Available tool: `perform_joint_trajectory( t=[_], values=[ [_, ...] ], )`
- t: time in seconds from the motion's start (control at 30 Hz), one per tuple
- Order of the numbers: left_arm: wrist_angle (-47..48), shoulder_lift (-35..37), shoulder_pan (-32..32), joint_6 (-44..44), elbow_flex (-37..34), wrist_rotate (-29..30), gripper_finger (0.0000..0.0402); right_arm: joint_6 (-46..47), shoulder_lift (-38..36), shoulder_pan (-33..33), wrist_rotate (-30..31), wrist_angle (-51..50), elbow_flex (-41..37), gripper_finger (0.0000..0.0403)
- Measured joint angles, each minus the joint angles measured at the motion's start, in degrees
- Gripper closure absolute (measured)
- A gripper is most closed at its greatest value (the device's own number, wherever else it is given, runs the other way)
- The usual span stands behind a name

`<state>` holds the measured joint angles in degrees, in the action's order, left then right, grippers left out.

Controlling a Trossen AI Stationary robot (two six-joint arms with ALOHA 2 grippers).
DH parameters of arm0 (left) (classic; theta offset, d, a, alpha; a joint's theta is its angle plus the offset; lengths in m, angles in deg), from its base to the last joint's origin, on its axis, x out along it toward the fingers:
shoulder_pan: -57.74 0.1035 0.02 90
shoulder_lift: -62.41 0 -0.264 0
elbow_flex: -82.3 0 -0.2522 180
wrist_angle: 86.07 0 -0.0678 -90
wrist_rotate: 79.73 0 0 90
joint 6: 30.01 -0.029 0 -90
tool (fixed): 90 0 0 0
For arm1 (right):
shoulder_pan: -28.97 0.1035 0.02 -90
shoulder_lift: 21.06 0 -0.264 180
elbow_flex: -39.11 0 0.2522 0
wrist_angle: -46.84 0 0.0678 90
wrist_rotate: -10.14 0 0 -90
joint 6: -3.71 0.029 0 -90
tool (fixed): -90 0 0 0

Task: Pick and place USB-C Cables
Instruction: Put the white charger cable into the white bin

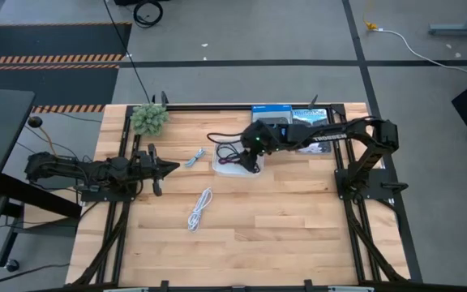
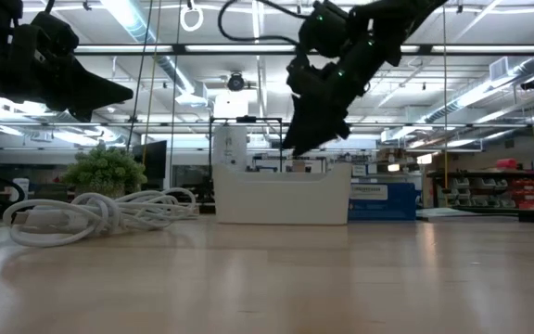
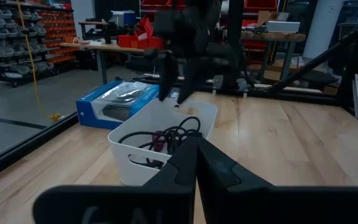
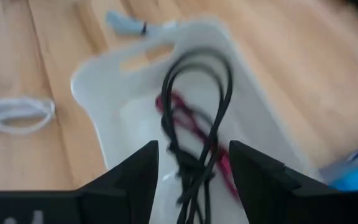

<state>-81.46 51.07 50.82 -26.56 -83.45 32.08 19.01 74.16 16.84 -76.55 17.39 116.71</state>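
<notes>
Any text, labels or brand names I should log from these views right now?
None can be read.
Blue box behind the white tray: print too small.
Same box's front face, low view: white label blurred.
Right arm: pale lettering, illegible.

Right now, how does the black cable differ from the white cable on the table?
The black cable lies in the white tray, looped over the dark red one; the white cable lies on bare wood, outside it. The black one sits under the right end effector; the white one lies clear of both arms. Both are thin and coiled.
</notes>
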Motion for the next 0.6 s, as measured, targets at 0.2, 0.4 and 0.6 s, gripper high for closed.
perform_joint_trajectory(
  t=[0.2, 0.4, 0.6],
  values=[
    [-0.01, -0.02, -0.01, 0.0, 0.02, 0.01, 0.0388, -1.86, -0.02, 0.03, 1.5, 3.62, 1.83, 0.0201],
    [-0.02, 0.0, 0.0, 0.0, 0.0, 0.02, 0.0388, 0.02, -0.02, 1.04, -3.72, 5.87, 1.83, 0.0201],
    [0.0, -0.02, -0.01, 0.0, 0.0, 0.0, 0.0388, -0.8, -0.02, 4.38, -7.18, 7.7, 1.83, 0.0202]
  ],
)
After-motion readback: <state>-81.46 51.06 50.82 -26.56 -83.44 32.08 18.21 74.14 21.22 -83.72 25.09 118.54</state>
